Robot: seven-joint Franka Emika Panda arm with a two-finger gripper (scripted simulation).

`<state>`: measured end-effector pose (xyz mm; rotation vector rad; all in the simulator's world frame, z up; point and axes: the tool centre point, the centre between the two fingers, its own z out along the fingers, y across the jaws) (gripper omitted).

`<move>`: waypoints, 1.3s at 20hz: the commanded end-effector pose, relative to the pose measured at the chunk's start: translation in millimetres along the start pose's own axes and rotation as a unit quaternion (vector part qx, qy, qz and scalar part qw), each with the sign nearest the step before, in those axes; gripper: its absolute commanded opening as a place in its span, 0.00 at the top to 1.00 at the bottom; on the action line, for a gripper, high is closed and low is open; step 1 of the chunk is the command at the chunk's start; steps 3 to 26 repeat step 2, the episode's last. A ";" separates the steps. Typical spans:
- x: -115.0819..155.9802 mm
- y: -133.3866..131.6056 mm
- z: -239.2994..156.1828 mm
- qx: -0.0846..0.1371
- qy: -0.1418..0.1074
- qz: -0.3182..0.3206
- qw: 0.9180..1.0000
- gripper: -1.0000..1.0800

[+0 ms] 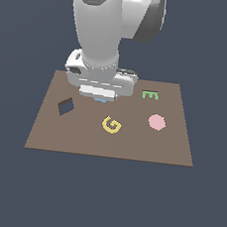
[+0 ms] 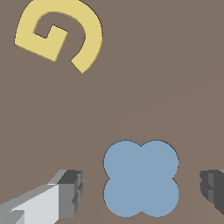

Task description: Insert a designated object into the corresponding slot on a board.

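1. Exterior view: a large flat brown rectangular board (image 1: 111, 135) fills the middle of the frame, lying on a plain dark ground.
2. Same view: the white arm comes down from the upper centre. Its pincer (image 1: 102, 97) sits low over the board, just above centre, and hides most of what is beneath. Only a sliver of light blue shows at its lower edge.
3. Same view, other marks on the board: a dark tilted square cut-out (image 1: 65, 106) at centre left, a yellow letter G (image 1: 111, 125) at centre, a pink rounded piece (image 1: 157, 122) at centre right, a green letter E (image 1: 150, 94) above that. The lobed slot is not visible here.
4. Wrist view: the small flat light-blue piece (image 2: 141, 178), four rounded lobes joined like a clover, lies flat on the brown surface at lower centre.
5. Wrist view: the pincer is wide open and holds nothing. One finger (image 2: 70, 192) stands to the piece's left, the other at the right edge, both clear of it.
6. Handling, my judgement: thin, rigid, light, probably smooth-sided. Best taken across two opposite lobed edges, squarely, so it does not twist or slip.
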<state>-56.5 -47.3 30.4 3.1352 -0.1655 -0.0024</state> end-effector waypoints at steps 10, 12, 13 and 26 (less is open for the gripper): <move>0.1 0.0 0.0 0.000 0.000 0.000 1.000 0.04; 0.1 0.0 0.0 0.000 0.000 0.000 1.000 0.04; 0.1 0.0 0.0 0.000 0.000 0.000 1.000 0.04; 0.1 0.0 0.0 0.000 0.000 0.000 1.000 0.04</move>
